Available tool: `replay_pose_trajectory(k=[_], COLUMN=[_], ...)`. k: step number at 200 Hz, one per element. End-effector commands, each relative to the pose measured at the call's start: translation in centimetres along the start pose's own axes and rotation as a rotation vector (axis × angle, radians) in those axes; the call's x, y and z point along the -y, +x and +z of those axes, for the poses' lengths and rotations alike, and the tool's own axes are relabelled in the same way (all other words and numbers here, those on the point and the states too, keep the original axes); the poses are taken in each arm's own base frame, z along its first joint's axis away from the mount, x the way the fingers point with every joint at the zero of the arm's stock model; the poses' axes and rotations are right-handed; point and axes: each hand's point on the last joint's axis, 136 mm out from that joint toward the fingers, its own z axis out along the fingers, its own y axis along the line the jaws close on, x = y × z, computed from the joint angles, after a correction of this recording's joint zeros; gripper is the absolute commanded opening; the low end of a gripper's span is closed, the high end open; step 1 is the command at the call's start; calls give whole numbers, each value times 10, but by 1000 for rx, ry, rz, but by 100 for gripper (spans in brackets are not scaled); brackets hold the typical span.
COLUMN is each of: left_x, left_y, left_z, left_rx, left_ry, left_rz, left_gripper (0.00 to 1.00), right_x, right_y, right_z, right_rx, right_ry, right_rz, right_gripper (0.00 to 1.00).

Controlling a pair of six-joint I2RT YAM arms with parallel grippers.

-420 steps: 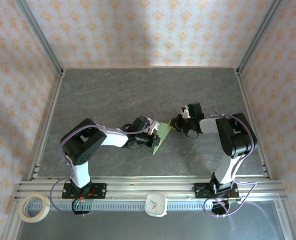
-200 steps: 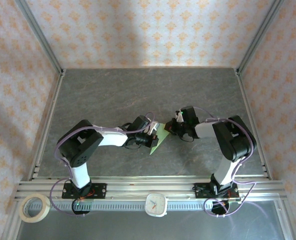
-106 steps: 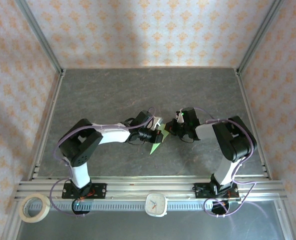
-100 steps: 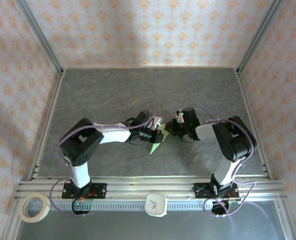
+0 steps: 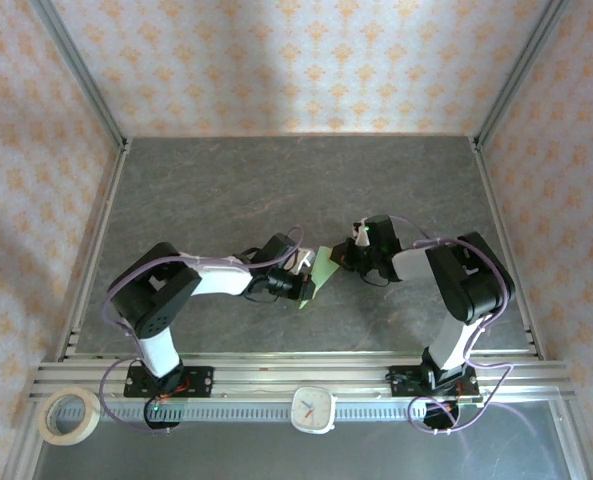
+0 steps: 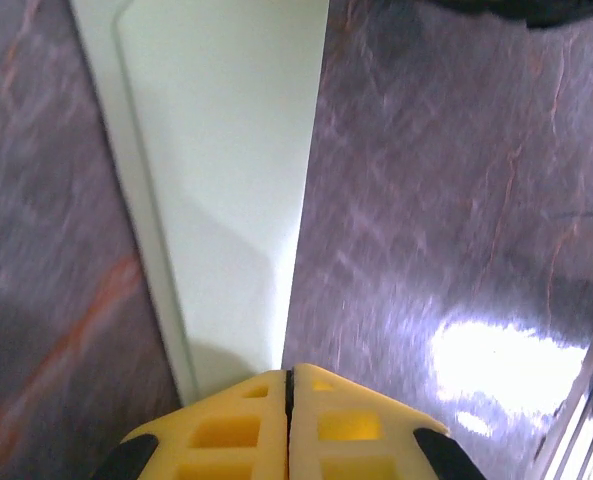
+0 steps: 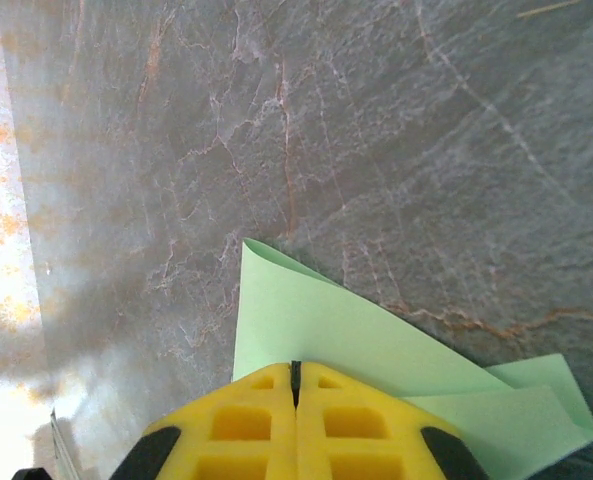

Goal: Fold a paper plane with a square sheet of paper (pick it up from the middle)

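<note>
A beige roll of masking tape [image 5: 69,416] lay at the near left corner, on the metal rail in front of the dark grey stone-patterned table [image 5: 276,180]. From the left base the arm reached right and slightly away, ending at the left gripper [image 5: 298,287] near the middle of the table, a little toward the near edge. In the left wrist view its yellow fingertips [image 6: 226,425] were pressed together with no gap, and the left gripper [image 6: 288,385] was down on the lower end of the thin pale green sheet of paper [image 6: 226,170], whose straight right edge ran up to the seam between the pads. The sheet stretched away from the fingers as a long pale strip over the table.

From above, the pale green sheet of paper [image 5: 320,272] sat folded to a slim pointed shape between the two grippers, slanting from near-left to far-right. A small white square clock [image 5: 314,408] rested on the front rail, about midway along the near edge.

The right gripper [image 5: 343,257] met the sheet's far-right end. In the right wrist view the right gripper [image 7: 296,372] was also shut tight, pressing down on the green paper [image 7: 316,325], which fanned out from behind its yellow fingers [image 7: 361,425] with a second layer showing at the lower right.
</note>
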Motion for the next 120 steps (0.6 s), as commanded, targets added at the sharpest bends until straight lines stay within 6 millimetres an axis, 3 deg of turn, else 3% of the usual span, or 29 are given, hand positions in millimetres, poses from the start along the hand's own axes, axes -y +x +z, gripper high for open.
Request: replay_pose_trajectory(k=[1, 16, 30, 43, 70, 120], left_x=[5, 4, -5, -14, -27, -18], left_y=[-1, -16, -33, -49, -77, -96], left_z=[-16, -27, -36, -42, -40, -17], left_rx=[40, 110, 170, 212, 249, 193], left_ry=[-24, -30, -52, -57, -38, 62], left_rz=[34, 18, -32, -74, -167, -147], left_gripper=[8, 7, 7, 9, 14, 20], right_x=[19, -8, -31, -40, -22, -1], right_y=[6, -5, -16, -23, -18, 19], right_z=[-5, -14, -27, -40, -55, -58], right_rx=[-24, 8, 61, 116, 167, 103], right_ry=[83, 7, -40, -43, 44, 37], right_rz=[24, -6, -35, -46, -15, 73], right_gripper=[0, 0, 8, 16, 29, 32])
